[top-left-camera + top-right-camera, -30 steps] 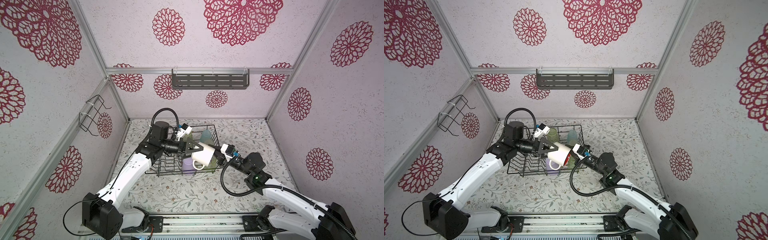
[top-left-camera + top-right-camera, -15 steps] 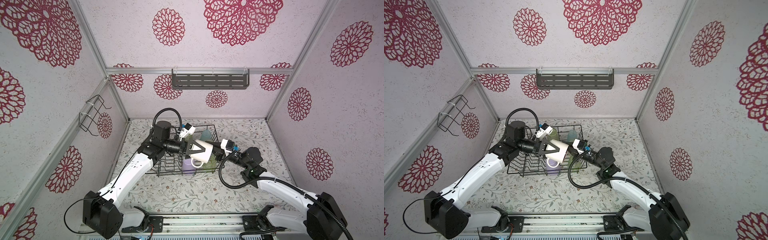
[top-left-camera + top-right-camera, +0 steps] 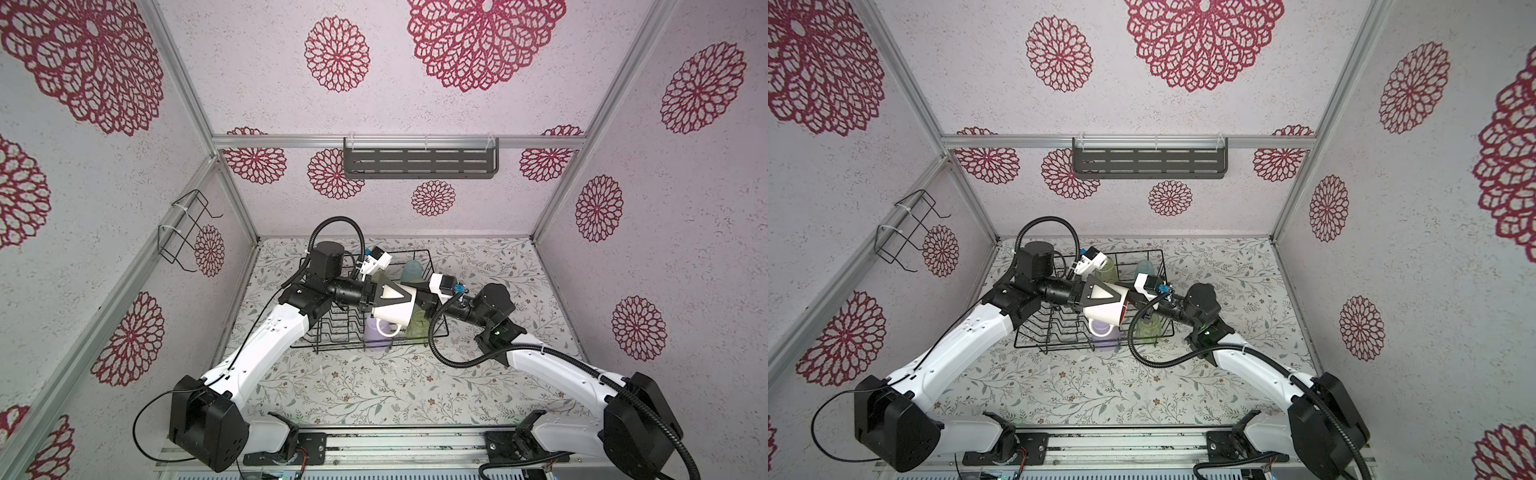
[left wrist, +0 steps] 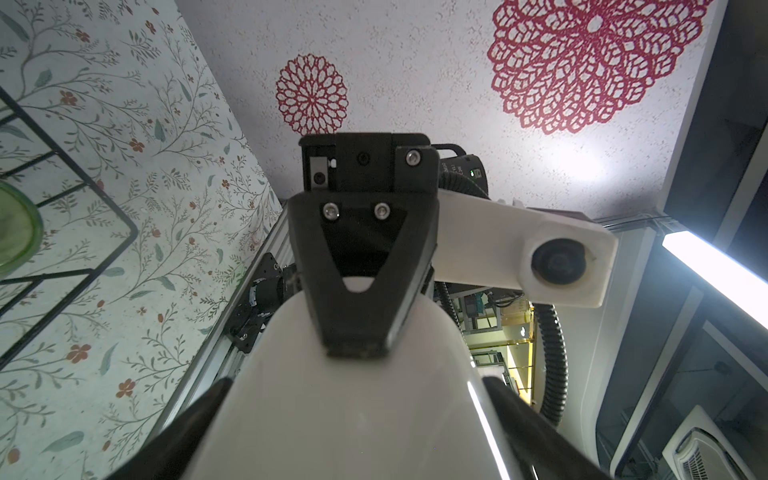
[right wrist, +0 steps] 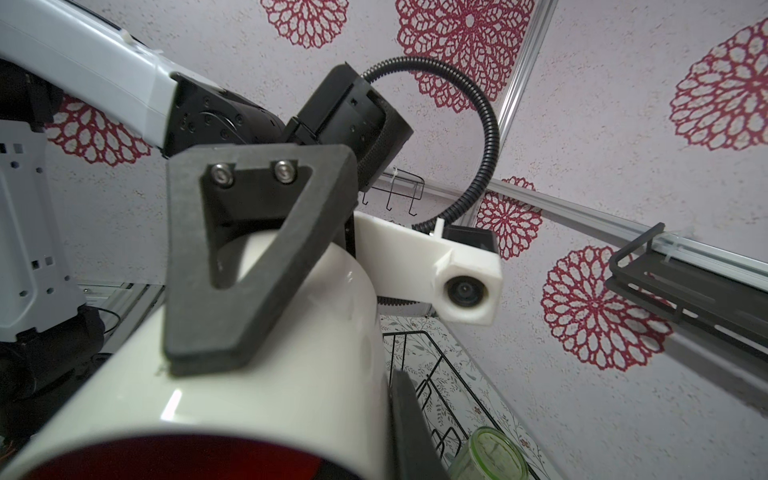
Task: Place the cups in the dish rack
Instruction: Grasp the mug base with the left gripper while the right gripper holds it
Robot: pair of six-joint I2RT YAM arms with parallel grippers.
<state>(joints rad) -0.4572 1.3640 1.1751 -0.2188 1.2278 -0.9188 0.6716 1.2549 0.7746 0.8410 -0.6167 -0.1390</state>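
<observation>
Sideways cream mug (image 3: pixel 395 319) over the dish rack (image 3: pixel 338 328), left end effector (image 3: pixel 406 309) closing on its body, right end effector (image 3: pixel 417 296) pinching its rim

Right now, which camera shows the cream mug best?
A top view: the cream mug shows nearly whole, on its side over the dish rack, red mouth and handle visible. The right wrist view shows its wall and red mouth up close; the left wrist view only its pale wall, mouth hidden.
</observation>
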